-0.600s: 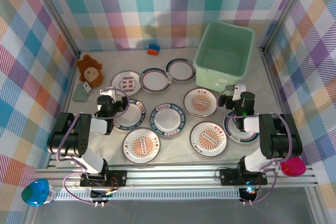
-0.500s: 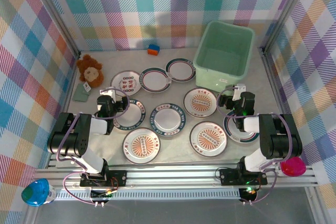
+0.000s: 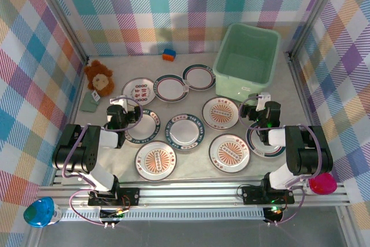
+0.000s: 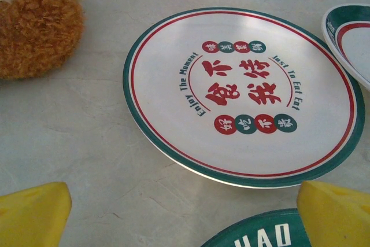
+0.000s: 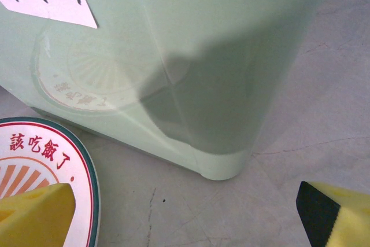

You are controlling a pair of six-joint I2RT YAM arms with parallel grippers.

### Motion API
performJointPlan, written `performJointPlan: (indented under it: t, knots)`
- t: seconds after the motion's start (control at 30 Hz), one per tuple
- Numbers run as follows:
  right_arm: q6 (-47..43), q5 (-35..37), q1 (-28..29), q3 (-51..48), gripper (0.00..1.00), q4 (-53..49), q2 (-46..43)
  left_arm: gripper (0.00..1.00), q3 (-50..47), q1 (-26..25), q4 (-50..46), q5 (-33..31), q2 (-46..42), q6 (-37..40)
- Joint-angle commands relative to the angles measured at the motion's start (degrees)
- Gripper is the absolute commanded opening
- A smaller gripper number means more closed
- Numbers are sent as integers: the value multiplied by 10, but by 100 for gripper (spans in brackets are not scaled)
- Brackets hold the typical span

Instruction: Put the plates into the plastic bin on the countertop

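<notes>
Pale mint-green rectangular plastic bin (image 3: 247,61) sits back right on the light beige marbled countertop (image 3: 193,101). Nine small round white plates (image 3: 185,129) all lie flat on the countertop outside the bin, to its left and nearer the arms. Right gripper (image 5: 185,215) is low, just in front of the bin's near wall, yellow fingers spread, nothing between them; a sunburst plate (image 5: 40,166) lies just beside the bin's base. Left gripper (image 4: 184,215) is well left of the bin, fingers spread wide and empty, facing a teal-rimmed plate (image 4: 243,93) with a brown plush toy (image 4: 34,21) farther left of the bin.
</notes>
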Motion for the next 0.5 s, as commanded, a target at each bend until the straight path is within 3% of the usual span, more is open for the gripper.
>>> performJointPlan:
  t: [0.0, 0.47]
  knots:
    - [-5, -11, 0, 10, 99, 16, -4, 100, 11, -3, 6, 3, -6, 2]
    - [-5, -11, 1, 6, 99, 21, -6, 100, 9, -3, 8, 3, -7, 3]
